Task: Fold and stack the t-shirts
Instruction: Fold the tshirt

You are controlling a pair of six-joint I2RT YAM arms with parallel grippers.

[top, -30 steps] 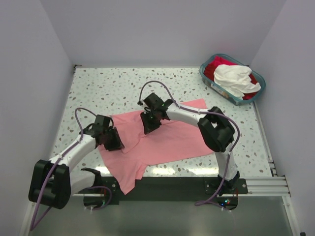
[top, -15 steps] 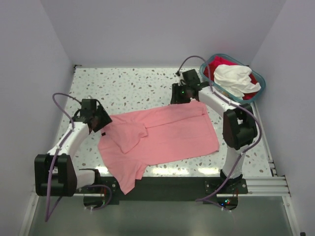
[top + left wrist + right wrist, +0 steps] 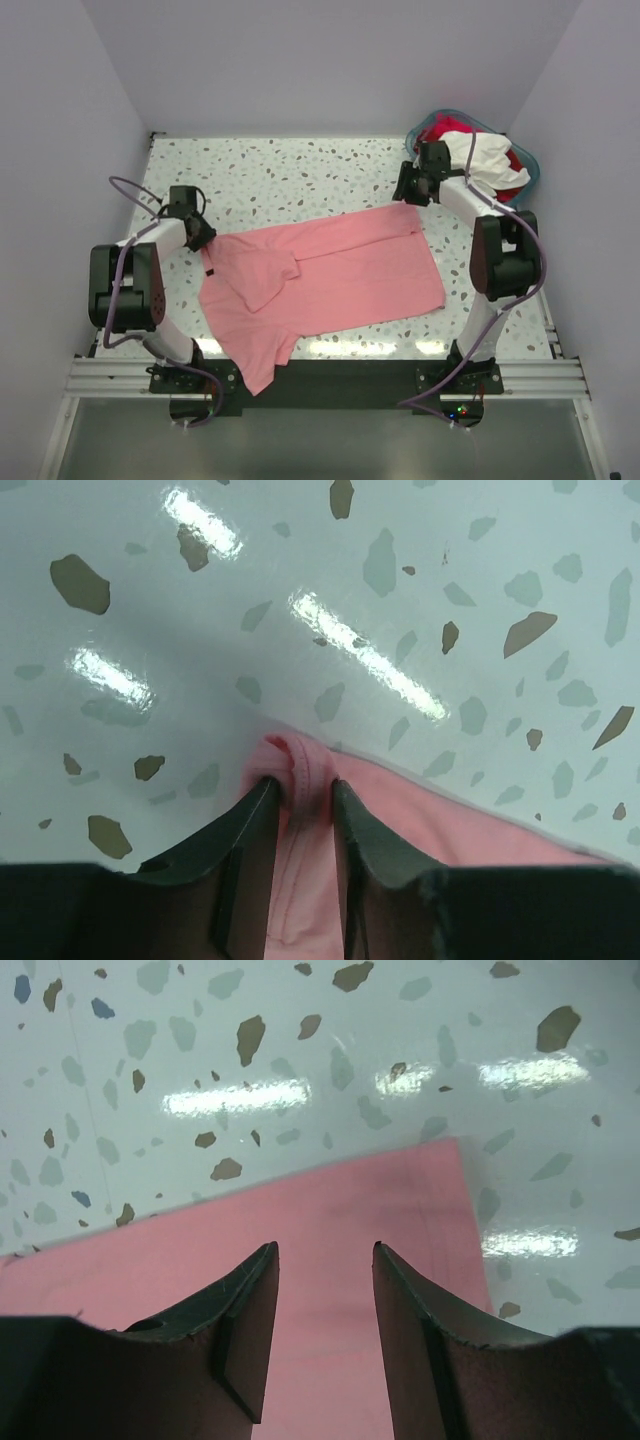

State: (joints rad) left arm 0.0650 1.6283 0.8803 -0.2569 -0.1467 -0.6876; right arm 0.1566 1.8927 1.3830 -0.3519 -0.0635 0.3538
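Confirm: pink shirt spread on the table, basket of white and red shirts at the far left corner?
No. The top external view shows the basket at the far right corner, holding the white shirt and red shirt; the pink shirt is spread on the table.

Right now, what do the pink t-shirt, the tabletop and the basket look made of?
Pink t-shirt: soft matte knit cloth, probably cotton. It drapes, wrinkles and bunches at the hem.
Tabletop: hard, glossy, terrazzo-pattern surface. Whether it is stone or laminate, I can't tell. The lamps reflect sharply in it.
Basket: teal, likely rigid plastic, judging by its thin smooth rim.
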